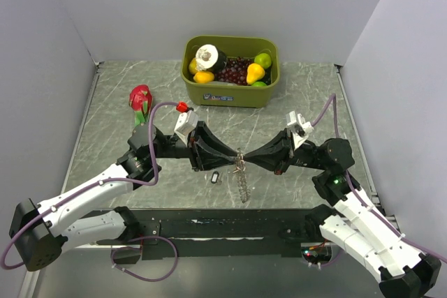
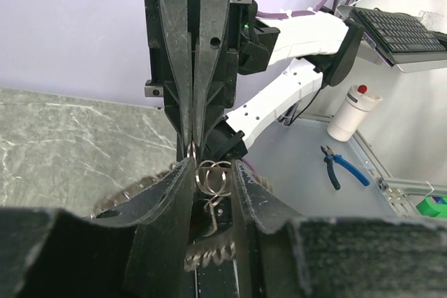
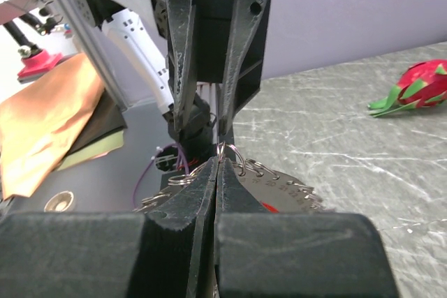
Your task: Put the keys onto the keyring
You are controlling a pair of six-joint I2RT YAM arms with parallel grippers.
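Right gripper (image 1: pixel 248 160) pinches the keyring (image 1: pixel 243 185) (tight); I can't tell whether the left gripper (image 1: pixel 234 161), opposite, grips. A tug could wrench it loose.

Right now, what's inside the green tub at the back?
I see dark grapes, a yellow pear, an orange, a green fruit and a white roll fill the green tub. Whatever lies underneath is hidden.

Two tools (image 1: pixel 233 161) (image 1: pixel 247 161); one keyring (image 1: pixel 242 185); one loose key (image 1: pixel 215 178); one dragon fruit (image 1: pixel 140 98); one bin (image 1: pixel 230 95)

White arm links (image 1: pixel 84 197), black joints (image 1: pixel 143 148), purple cables (image 1: pixel 154 162).
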